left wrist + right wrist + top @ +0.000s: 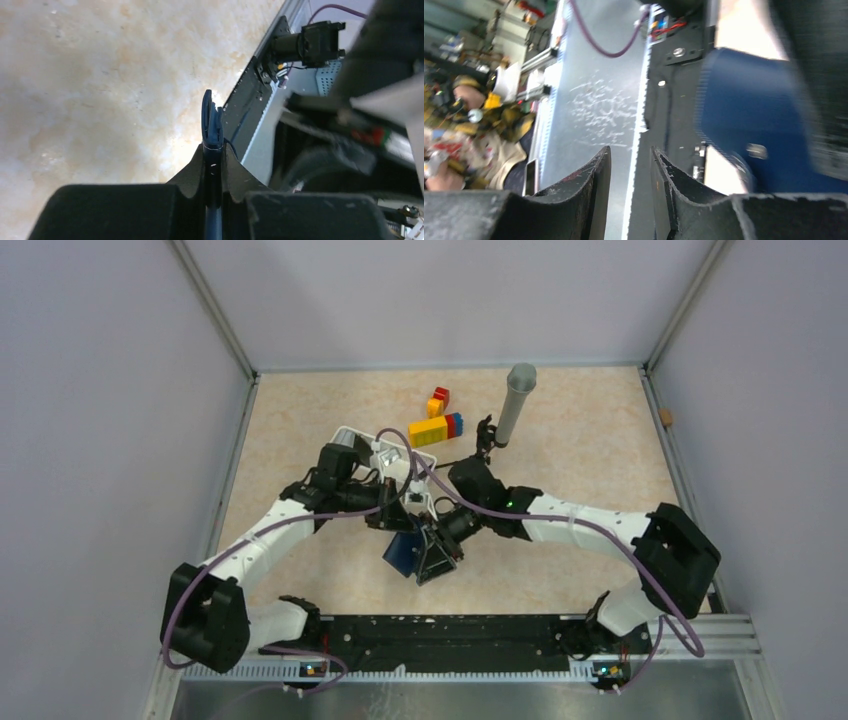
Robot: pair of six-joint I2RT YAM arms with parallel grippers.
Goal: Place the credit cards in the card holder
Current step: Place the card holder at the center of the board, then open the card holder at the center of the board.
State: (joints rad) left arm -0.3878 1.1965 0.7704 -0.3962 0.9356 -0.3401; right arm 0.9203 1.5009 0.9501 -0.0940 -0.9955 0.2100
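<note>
Left wrist view gives me the card holder [212,125] edge-on, its long axis running straight out from the left gripper [212,152], whose jaws clench it. Top view puts it over the surface [560,440] between both arms. The right gripper [440,555] is just beside it, jaws parted on nothing visible. A white tray [352,436], toy blocks [437,427] and a grey cylinder [515,400] lie beyond.
</note>
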